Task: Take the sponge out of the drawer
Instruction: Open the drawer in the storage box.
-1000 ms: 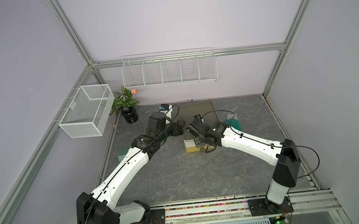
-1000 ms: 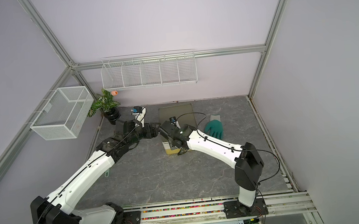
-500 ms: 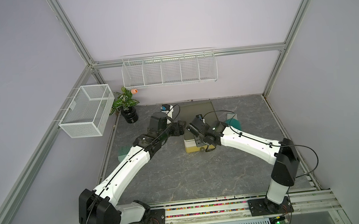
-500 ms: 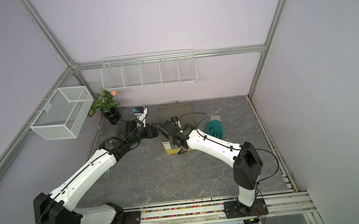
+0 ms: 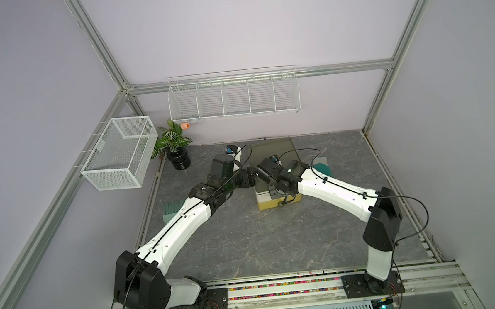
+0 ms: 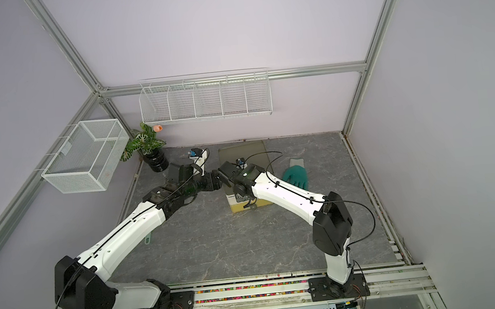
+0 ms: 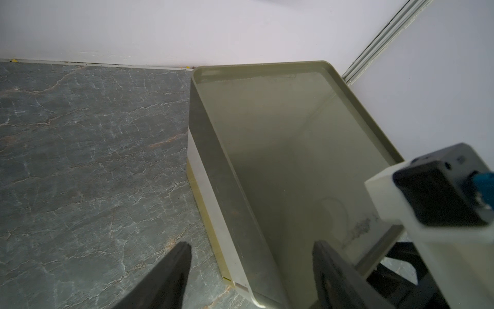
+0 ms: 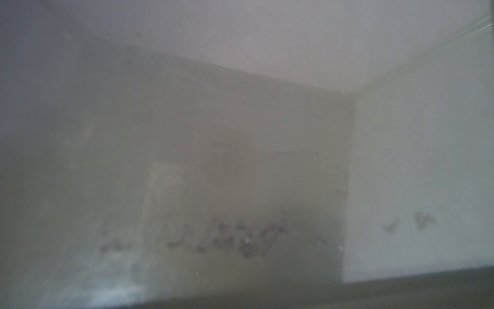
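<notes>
No sponge is seen out yet; the right pincer (image 5: pixel 278 194), closure untellable, is perhaps engaged at the drawer unit (image 5: pixel 270 154), the left pincer (image 7: pixel 251 244) held apart.

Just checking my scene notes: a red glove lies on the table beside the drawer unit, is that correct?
Not quite: the glove is teal green, not red, as a top view shows. It does lie on the table beside the drawer unit.

Two arms (image 5: pixel 182 225) (image 5: pixel 335 190), two baskets (image 5: pixel 233 96) (image 5: pixel 117 154), one plant (image 5: pixel 173 138), one glove (image 6: pixel 297 175), one drawer unit (image 5: pixel 267 149)
</notes>
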Motion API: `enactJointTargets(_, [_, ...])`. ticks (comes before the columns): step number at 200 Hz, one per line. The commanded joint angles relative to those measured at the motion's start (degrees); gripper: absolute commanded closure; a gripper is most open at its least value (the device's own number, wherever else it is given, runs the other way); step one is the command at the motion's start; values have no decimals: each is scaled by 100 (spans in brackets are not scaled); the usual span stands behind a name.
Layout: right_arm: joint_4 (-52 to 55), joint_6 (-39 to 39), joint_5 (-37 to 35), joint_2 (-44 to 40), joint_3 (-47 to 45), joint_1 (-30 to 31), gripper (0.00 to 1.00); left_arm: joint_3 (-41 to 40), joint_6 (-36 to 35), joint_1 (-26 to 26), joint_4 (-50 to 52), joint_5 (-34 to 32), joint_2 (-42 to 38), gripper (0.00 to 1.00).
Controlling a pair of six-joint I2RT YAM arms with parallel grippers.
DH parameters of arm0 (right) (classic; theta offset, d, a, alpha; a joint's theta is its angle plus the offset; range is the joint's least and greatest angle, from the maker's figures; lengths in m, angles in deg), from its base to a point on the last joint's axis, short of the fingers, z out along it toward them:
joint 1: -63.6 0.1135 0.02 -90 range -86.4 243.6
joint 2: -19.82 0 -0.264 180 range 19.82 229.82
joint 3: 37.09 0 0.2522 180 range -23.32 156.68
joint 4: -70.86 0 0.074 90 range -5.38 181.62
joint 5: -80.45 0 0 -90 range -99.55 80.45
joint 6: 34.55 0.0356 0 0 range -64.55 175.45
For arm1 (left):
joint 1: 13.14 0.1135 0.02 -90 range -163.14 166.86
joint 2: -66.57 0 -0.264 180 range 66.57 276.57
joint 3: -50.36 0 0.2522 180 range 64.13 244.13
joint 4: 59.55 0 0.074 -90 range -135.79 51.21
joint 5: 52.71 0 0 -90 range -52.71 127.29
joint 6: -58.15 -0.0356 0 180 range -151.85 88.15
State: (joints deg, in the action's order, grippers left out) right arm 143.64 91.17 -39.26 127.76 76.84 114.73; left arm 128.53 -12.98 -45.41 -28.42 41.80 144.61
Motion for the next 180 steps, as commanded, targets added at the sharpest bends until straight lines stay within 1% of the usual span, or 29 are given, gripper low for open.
enactJointTargets(1, [-1544, -106, -154, 448, 187, -148, 86, 211, -15, -18, -139, -23, 25, 24])
enactJointTargets(36, [-1752, 11, -2, 494, 221, -123, 90, 239, -19, -16, -314, -55, -2, 24])
enactJointTargets(92, [-1801, 130, 90, 743, 478, -16, 91, 354, -60, -16, -280, -194, 95, 24])
enactJointTargets(125, [-1877, 215, 182, 854, 642, -8, 92, 437, 57, -8, -268, -323, 199, 24])
enactJointTargets(150, [-1859, 220, 261, 971, 830, -7, 93, 582, 292, 48, -22, -726, 258, 25])
enactJointTargets(180, [-1962, 281, 396, 1073, 966, -7, 93, 523, 462, 193, -163, -619, 144, 25])
